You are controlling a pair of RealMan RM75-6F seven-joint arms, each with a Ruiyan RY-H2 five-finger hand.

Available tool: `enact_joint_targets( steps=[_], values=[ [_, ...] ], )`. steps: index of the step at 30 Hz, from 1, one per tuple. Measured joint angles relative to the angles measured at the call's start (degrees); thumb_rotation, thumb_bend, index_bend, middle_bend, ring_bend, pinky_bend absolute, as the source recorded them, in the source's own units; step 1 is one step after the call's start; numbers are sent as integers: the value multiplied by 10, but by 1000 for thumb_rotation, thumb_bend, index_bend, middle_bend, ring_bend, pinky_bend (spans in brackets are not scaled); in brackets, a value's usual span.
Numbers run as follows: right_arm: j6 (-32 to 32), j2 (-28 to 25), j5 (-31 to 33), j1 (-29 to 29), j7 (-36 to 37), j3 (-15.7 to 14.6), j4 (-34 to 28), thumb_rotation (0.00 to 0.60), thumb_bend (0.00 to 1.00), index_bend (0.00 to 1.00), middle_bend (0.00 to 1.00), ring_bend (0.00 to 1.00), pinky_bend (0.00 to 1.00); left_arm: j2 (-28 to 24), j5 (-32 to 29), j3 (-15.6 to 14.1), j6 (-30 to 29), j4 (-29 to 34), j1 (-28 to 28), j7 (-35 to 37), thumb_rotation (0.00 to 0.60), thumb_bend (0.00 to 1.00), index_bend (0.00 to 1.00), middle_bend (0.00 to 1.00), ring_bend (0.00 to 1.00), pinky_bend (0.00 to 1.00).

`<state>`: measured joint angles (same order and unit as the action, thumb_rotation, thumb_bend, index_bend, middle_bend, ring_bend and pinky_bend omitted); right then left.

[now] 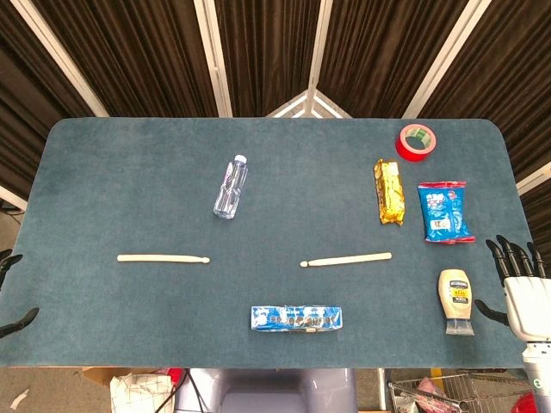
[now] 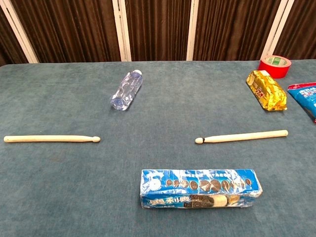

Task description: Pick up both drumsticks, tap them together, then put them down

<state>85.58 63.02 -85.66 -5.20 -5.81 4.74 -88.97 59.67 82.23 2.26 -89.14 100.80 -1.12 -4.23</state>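
Nothing begun: both drumsticks, left drumstick (image 1: 163,258) at nine o'clock, right drumstick (image 1: 346,259) at three, lie untouched; right hand (image 1: 518,284) spread, empty; left hand (image 1: 9,292) barely visible, grip unclear.

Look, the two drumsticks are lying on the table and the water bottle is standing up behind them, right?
Not quite. The two drumsticks do lie on the table, but the water bottle is lying on its side, not standing. The chest view shows it clearly.
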Motion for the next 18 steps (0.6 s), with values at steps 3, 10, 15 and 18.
enact_joint_targets(
  steps=[3, 10, 15, 18],
  values=[
    [1, 0, 1, 0, 2, 1, 0, 600, 69, 116, 84, 133, 36, 2, -4, 2, 1, 0, 1, -6, 600, 264, 192, 133, 0, 0],
    [-3, 0, 3, 0, 8, 0, -2, 600, 68, 164, 105, 145, 36, 7, -9, 4, 2, 0, 3, -17, 600, 264, 192, 141, 0, 0],
    [-13, -3, 3, -1, 38, -3, -9, 600, 69, 256, 163, 169, 36, 12, 1, 6, -3, -5, 4, -4, 600, 264, 203, 145, 0, 0],
    [-23, -3, 1, -3, 48, -7, -11, 600, 69, 270, 194, 185, 36, 14, 2, 7, 0, -11, 6, 2, 600, 264, 211, 159, 0, 0]
  ],
)
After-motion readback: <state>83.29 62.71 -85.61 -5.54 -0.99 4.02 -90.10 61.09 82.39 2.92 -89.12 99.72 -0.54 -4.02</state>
